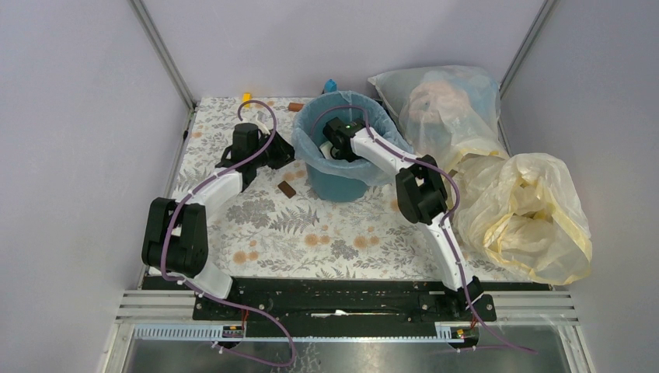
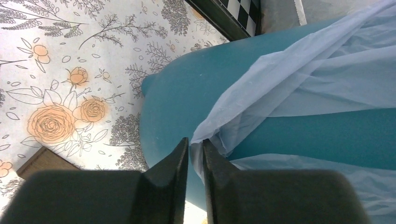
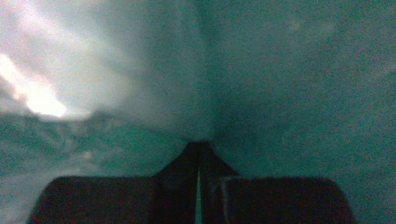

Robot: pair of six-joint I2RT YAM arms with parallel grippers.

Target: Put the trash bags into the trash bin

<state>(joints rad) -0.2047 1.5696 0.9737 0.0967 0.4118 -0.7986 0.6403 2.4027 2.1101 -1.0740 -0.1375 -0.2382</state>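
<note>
The teal trash bin (image 1: pixel 342 183) stands at the back middle of the flowered table. The light-blue trash bag (image 1: pixel 307 128) lies inside it and hangs over its rim. My left gripper (image 1: pixel 284 151) is at the bin's left outer side. In the left wrist view it (image 2: pixel 195 142) is shut on an edge of the bag (image 2: pixel 303 79), against the bin wall (image 2: pixel 187 93). My right gripper (image 1: pixel 332 146) reaches down inside the bin. In the right wrist view its jaws (image 3: pixel 200 144) are shut, and folds of the bag (image 3: pixel 116 70) gather at the tips.
A stuffed whitish bag (image 1: pixel 447 105) and a bulky pale-yellow bag (image 1: pixel 528 214) lie right of the bin. A small brown block (image 1: pixel 287 189) lies in front of the left gripper and also shows in the left wrist view (image 2: pixel 42 161). Small items (image 1: pixel 296 106) lie at the back edge.
</note>
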